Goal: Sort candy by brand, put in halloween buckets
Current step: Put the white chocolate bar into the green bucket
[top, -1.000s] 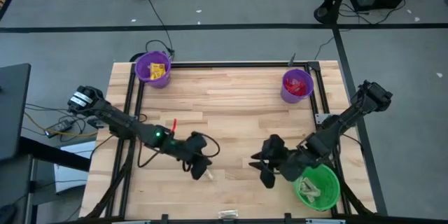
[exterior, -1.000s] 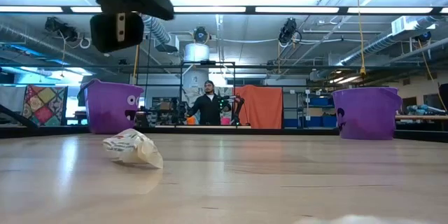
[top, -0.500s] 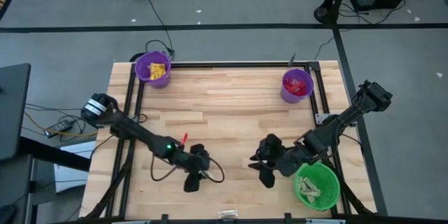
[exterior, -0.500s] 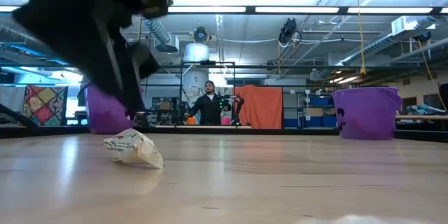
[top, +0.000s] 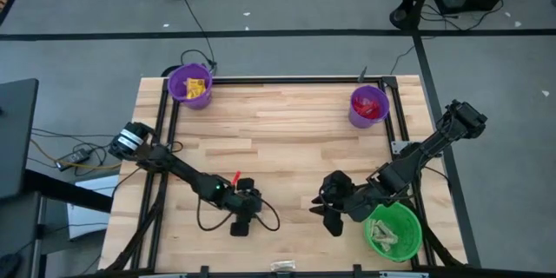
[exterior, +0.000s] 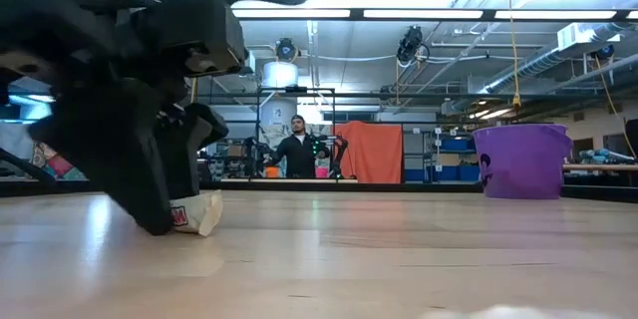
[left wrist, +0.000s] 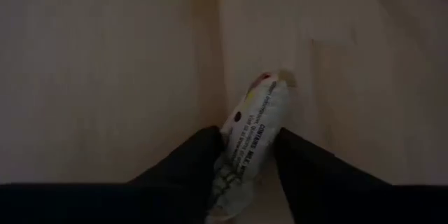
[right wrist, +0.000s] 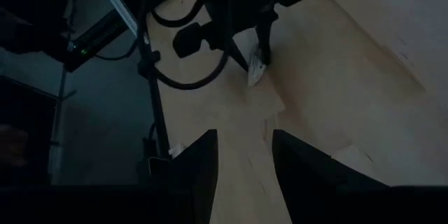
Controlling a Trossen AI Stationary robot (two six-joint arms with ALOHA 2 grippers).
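Observation:
A cream-white wrapped candy (left wrist: 255, 129) lies flat on the wooden table near its front edge. My left gripper (top: 241, 223) has come down over it, pointing steeply down. Its fingers are open and stand on either side of the wrapper, low at the table (exterior: 174, 221). My right gripper (top: 334, 213) hovers open and empty beside the green bucket (top: 393, 232). One purple bucket (top: 189, 85) holds yellow candy at the far left. The other purple bucket (top: 368, 105) holds red candy at the far right. My left gripper's two fingers (left wrist: 203, 154) stand close along both long sides of the wrapper (left wrist: 241, 147), coming from above. The wrapper lies on the table between them. Whether the fingers touch it, I cannot tell.
The green bucket at the near right holds cream pieces. Another small wrapped candy (top: 281, 266) lies at the table's front edge. A dark metal frame (top: 287, 79) runs along the table's sides. A person stands far off in the room behind the table.
My left gripper has sunk from well above the table down over the cream-white candy, moving slightly toward the near edge and rolling about its own axis. The candy has shifted and turned a little.

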